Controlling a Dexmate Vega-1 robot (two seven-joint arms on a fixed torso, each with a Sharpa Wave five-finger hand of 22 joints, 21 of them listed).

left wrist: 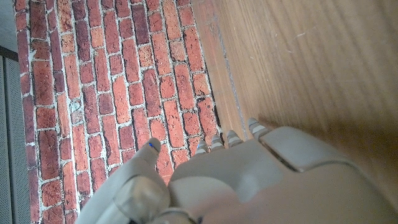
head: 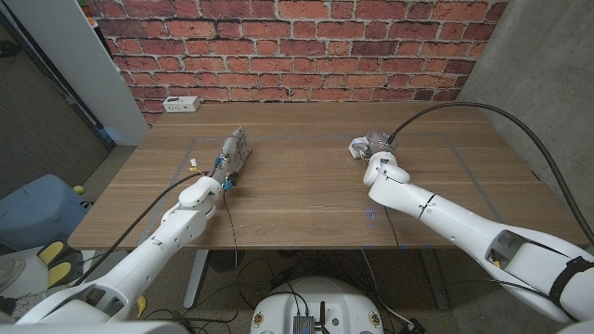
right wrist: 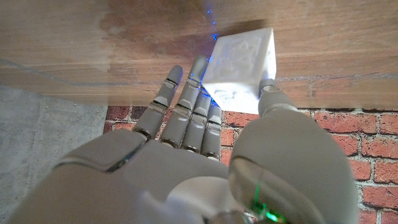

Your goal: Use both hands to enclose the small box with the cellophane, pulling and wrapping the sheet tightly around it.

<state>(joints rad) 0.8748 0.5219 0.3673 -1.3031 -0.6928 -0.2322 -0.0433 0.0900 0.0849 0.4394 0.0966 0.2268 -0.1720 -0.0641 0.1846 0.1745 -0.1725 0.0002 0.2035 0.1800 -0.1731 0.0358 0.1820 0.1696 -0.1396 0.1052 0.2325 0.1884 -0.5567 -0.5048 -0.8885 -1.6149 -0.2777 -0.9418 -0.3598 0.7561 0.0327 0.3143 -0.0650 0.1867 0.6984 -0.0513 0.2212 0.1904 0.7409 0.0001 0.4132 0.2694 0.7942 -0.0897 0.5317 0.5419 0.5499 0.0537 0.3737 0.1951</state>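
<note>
A small white box [head: 359, 147] sits on the wooden table, right of centre toward the far side. My right hand [head: 376, 153] is at it. In the right wrist view the box [right wrist: 241, 62] lies between the straight fingers [right wrist: 186, 106] and the thumb, whose tip touches its corner. The faint lines around the table's middle are an outline marked on the bare top. My left hand [head: 227, 160] stands over the outlined area's left part with fingers stretched toward the far wall, holding nothing that I can see. The left wrist view shows its back [left wrist: 261, 180] over the wood.
A white power strip [head: 181, 104] lies at the table's far left corner. A brick wall [head: 297, 46] stands just behind the table. Cables hang off the near edge [head: 278, 249]. Bare wood lies between my hands.
</note>
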